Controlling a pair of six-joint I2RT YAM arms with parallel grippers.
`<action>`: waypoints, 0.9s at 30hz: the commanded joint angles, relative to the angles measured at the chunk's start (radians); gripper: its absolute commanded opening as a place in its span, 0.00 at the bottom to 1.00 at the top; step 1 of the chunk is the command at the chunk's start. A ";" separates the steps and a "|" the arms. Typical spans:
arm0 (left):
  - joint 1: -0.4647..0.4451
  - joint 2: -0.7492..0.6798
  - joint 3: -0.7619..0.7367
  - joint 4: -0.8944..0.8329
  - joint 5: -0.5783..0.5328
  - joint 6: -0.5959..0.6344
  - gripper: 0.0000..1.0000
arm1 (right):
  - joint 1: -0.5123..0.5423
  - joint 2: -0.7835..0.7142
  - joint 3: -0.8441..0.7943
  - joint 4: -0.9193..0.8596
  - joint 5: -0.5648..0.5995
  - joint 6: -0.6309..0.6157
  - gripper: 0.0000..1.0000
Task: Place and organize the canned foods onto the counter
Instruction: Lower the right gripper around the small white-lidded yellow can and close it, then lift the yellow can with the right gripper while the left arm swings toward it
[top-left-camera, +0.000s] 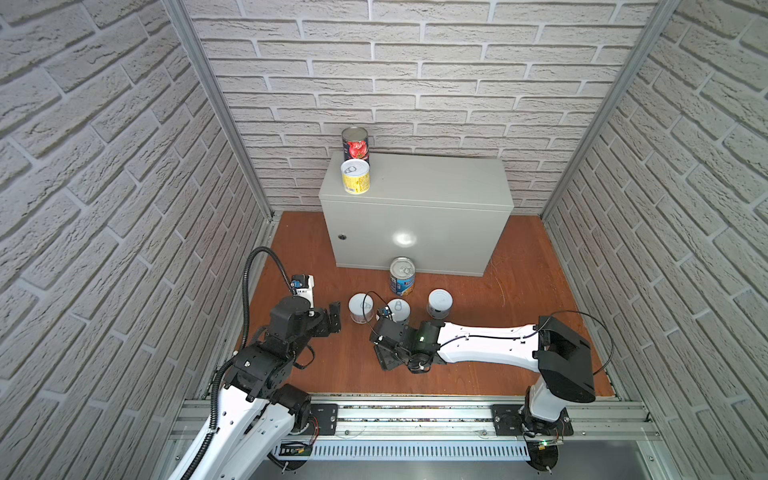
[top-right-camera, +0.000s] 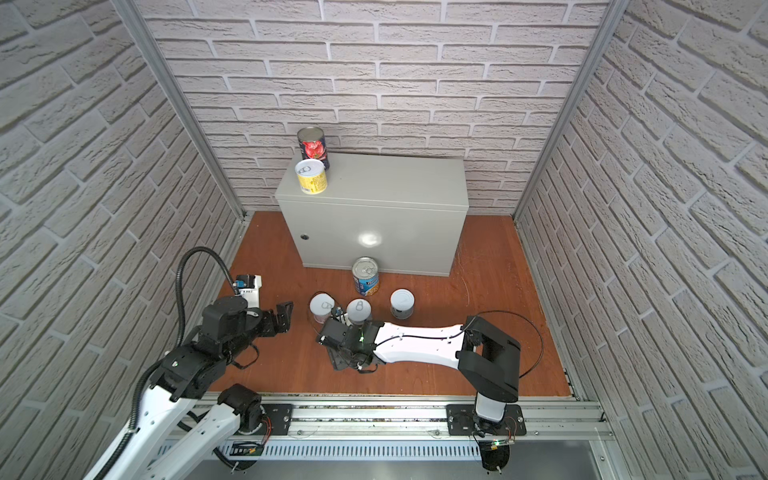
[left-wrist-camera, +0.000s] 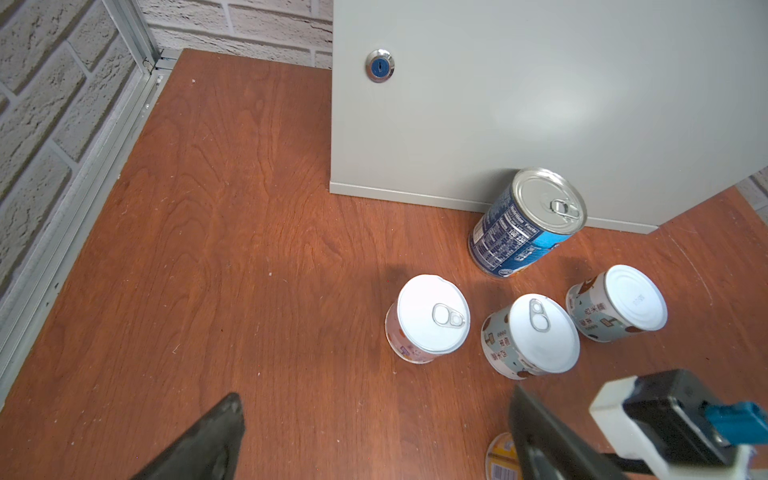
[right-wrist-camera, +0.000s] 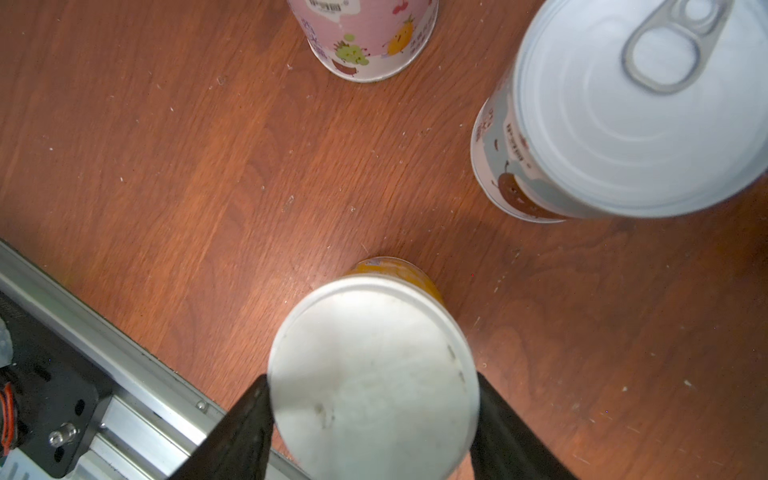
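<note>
Floor (right-wrist-camera: 187, 166) edge, right pincer (right-wrist-camera: 372, 380) clamps yellow can (right-wrist-camera: 374, 340)

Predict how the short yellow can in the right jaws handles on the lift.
Rigid yellow can: likely no crushing. Right gripper jaws pinch its round, smooth sides, so it might slip or swivel. Short and wide, so probably stable once set on the counter.

Tomato can (top-left-camera: 355, 143) and yellow can (top-left-camera: 355, 177) stand on the counter (top-left-camera: 436, 178); blue can (top-left-camera: 402, 277) on floor (top-left-camera: 519, 291)
</note>
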 joint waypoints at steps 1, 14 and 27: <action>0.000 -0.011 -0.015 0.014 -0.014 -0.016 0.98 | 0.003 0.021 0.010 -0.061 0.085 0.023 0.67; 0.029 0.030 -0.013 0.049 0.078 -0.018 0.98 | -0.005 -0.061 -0.049 -0.120 0.210 0.112 0.65; 0.109 -0.025 -0.046 0.108 0.229 -0.050 0.98 | -0.052 -0.129 -0.076 -0.196 0.302 0.129 0.65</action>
